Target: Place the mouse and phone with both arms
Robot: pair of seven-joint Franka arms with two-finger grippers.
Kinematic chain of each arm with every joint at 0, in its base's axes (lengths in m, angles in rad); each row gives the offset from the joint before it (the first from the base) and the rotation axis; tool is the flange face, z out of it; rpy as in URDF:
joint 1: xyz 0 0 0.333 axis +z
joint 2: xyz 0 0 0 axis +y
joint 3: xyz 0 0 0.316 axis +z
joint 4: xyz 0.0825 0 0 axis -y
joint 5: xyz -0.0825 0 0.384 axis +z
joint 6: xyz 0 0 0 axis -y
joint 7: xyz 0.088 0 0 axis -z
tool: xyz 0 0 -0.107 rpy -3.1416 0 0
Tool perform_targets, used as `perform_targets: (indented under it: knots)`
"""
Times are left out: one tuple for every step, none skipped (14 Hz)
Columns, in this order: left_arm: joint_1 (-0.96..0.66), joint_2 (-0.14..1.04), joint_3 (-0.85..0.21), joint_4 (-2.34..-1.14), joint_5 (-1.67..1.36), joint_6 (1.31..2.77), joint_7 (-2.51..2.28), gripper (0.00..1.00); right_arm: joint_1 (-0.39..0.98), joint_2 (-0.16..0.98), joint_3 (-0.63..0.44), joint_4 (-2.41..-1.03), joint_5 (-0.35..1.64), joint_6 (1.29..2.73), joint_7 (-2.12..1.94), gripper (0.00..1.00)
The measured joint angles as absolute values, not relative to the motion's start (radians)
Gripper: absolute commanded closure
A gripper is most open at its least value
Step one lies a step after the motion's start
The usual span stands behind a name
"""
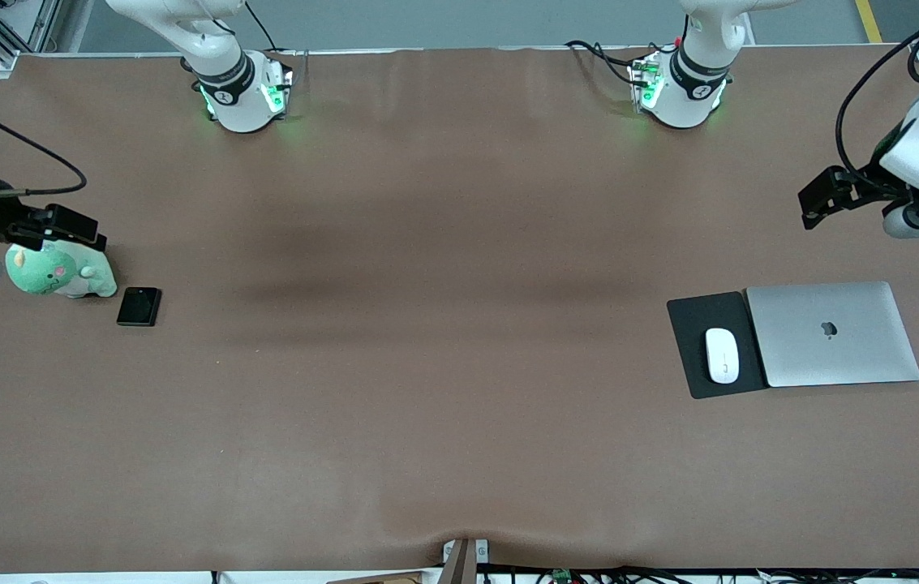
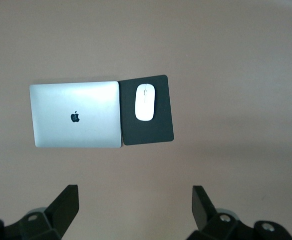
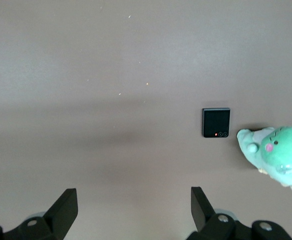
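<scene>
You've got a brown cloth-covered table [image 1: 443, 389], a bit wrinkled, with darker shadow bands across the middle; past its edge at the arm bases a grey floor shows, with a yellow line at one corner.

Going left to right in the front view: the right gripper [image 1: 70, 229] hangs over the right arm's end of the table, above the green plush dinosaur [image 1: 62, 272]. Its jaws are spread wide with nothing between them, as you see in the right wrist view, where both fingers [image 3: 63, 210] stand apart over bare cloth. The phone [image 1: 139, 306] lies flat just beside the dinosaur, toward the table's middle and slightly nearer the front camera; the red dot shows near one edge.

Both white bases glow green along the table's edge at the top of the view.

Toward the left arm's end you'll find the dark mouse pad [image 1: 698, 381] with the mouse [image 1: 722, 355] lying on it. The closed silver Apple laptop [image 1: 832, 332] touches the pad's edge.

The left gripper [image 1: 820, 199] hangs over bare cloth, farther from the front camera than the laptop, jaws released and holding nothing.

Cables run along the table edge nearest the front camera.
</scene>
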State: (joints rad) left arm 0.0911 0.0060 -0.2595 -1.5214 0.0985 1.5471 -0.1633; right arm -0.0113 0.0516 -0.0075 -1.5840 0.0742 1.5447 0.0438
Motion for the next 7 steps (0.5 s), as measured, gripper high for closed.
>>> perform_targets:
  knots:
    - [0.076, -0.008, -0.245, -1.533, 0.097, 1.540, -0.163, 0.00, -0.011, 0.036, -0.004, -1.596, 0.073, 1.532, 0.053, 0.00]
    - [0.070, -0.023, -0.238, -1.546, 0.097, 1.530, -0.163, 0.00, -0.011, 0.025, -0.003, -1.603, 0.073, 1.515, 0.057, 0.00]
    - [0.068, -0.036, -0.237, -1.556, 0.094, 1.521, -0.163, 0.00, -0.011, 0.019, -0.003, -1.609, 0.072, 1.505, 0.059, 0.00]
    - [0.067, -0.047, -0.235, -1.562, 0.084, 1.513, -0.163, 0.00, -0.011, 0.017, -0.003, -1.612, 0.071, 1.499, 0.059, 0.00]
    - [0.062, -0.056, -0.226, -1.566, 0.071, 1.501, -0.163, 0.00, -0.011, 0.017, -0.003, -1.612, 0.071, 1.495, 0.059, 0.00]
    - [0.047, -0.064, -0.200, -1.570, 0.056, 1.489, -0.163, 0.00, -0.012, 0.016, -0.002, -1.611, 0.071, 1.490, 0.059, 0.00]
    - [0.033, -0.070, -0.172, -1.573, 0.043, 1.481, -0.158, 0.00, -0.011, 0.015, -0.001, -1.608, 0.070, 1.484, 0.059, 0.00]
